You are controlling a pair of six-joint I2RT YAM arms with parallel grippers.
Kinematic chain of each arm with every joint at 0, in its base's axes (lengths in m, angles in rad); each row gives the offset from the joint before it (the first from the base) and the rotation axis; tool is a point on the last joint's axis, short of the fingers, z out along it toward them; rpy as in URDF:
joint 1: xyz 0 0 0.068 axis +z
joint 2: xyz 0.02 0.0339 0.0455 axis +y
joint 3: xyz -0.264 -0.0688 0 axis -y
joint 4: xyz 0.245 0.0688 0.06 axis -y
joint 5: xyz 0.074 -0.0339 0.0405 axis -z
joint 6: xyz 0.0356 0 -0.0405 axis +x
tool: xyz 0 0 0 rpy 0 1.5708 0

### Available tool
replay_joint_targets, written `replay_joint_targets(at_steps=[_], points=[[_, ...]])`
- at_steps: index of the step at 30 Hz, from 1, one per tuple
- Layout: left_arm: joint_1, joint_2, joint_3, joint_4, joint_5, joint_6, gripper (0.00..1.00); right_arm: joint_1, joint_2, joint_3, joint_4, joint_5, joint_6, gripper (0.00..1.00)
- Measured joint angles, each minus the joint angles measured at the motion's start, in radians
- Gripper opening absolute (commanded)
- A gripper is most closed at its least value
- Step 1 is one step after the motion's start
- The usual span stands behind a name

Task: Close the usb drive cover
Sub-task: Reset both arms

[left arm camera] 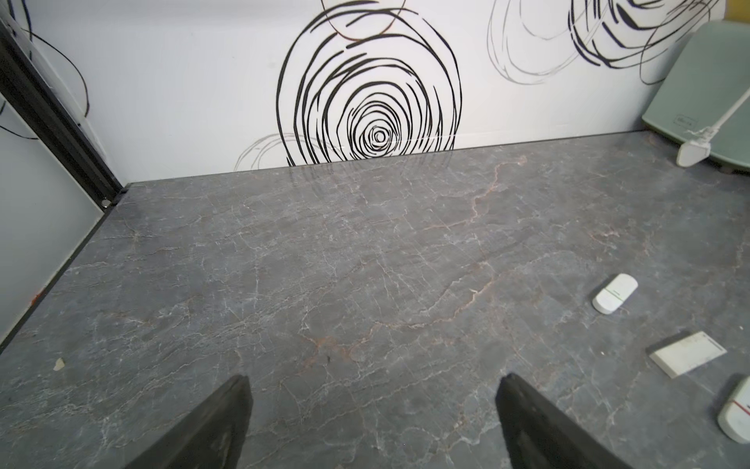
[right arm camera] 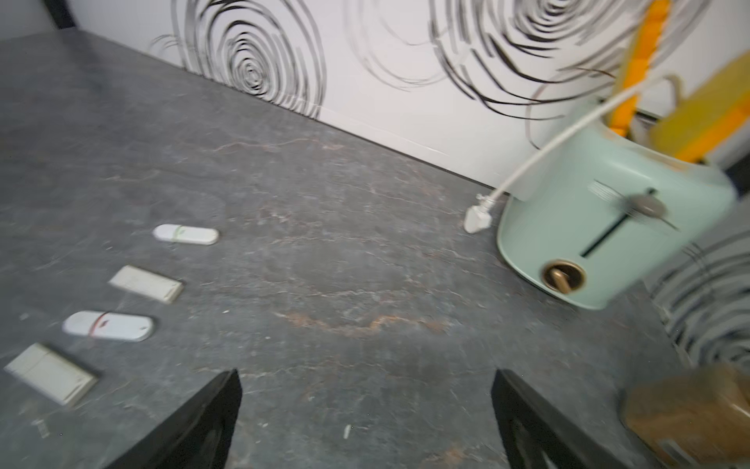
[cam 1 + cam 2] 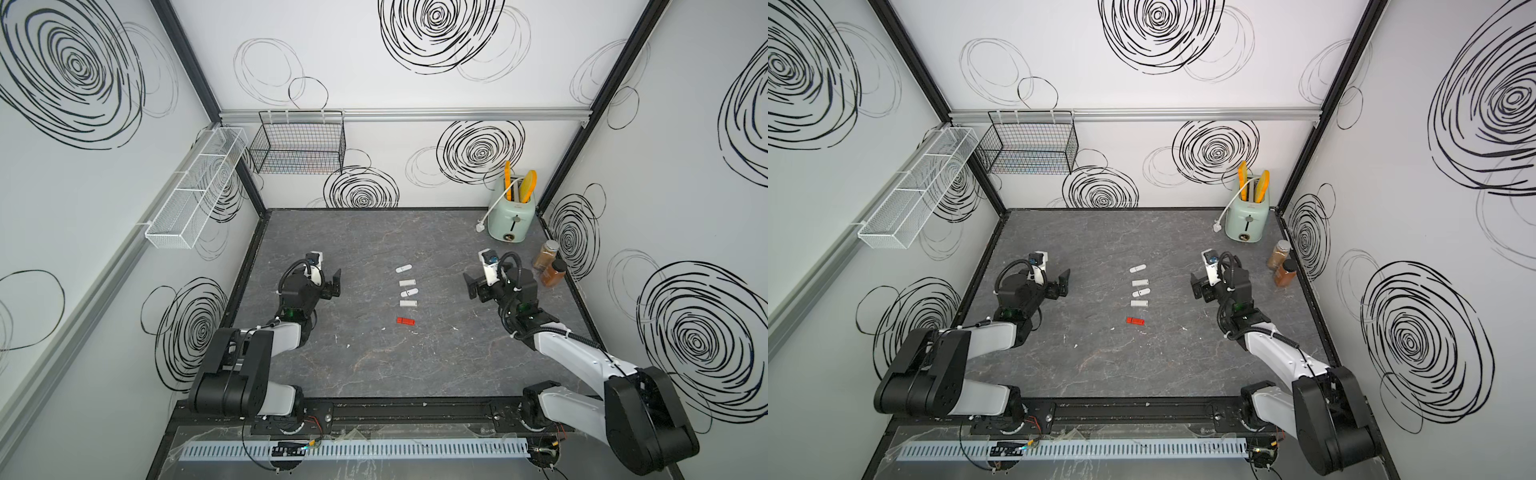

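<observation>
Drives, five, laid in one column at the middle of the table (image 3: 374,374), well apart from both arms: four white drives (image 3: 407,283) on the far side, the red drive (image 3: 405,321) nearest you. You get the red drive in both top views only, and there it is too small to tell whether its cover is on. The right wrist view, blurred, gives you all four white ones, rounded and flat-sided by turns, with a green line on the farthest white drive (image 2: 186,234) and a red line on the third white drive (image 2: 108,326). The left wrist view gives three. Left gripper (image 3: 337,283), left of the column: jaws spread wide, nothing between them. Right gripper (image 3: 469,286), right of the column: likewise wide and empty. Toaster (image 3: 511,216) far right, two spice jars (image 3: 555,273) on its near side.
</observation>
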Motion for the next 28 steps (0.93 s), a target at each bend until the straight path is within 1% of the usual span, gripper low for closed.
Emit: replay_joint_targets(at_steps=[3,7,11,15,19,28], points=[[0.002,0.000,-0.037,0.079,-0.030,-0.014,0.98,-0.082,0.010,-0.067,0.096,0.013,0.047,0.99],[0.003,0.018,-0.137,0.233,-0.068,-0.033,0.98,-0.144,0.050,-0.132,0.225,0.023,0.078,0.99],[0.003,0.033,-0.162,0.261,-0.089,-0.036,0.98,-0.197,0.119,-0.183,0.343,-0.001,0.096,0.99],[0.003,0.033,-0.161,0.299,-0.101,-0.036,0.98,-0.222,0.152,-0.195,0.411,-0.024,0.100,0.99],[0.000,0.033,-0.161,0.301,-0.116,-0.036,0.98,-0.230,0.153,-0.197,0.460,-0.048,0.103,0.99],[-0.003,0.033,-0.161,0.307,-0.124,-0.036,0.98,-0.220,0.126,-0.224,0.503,-0.076,0.089,0.99]])
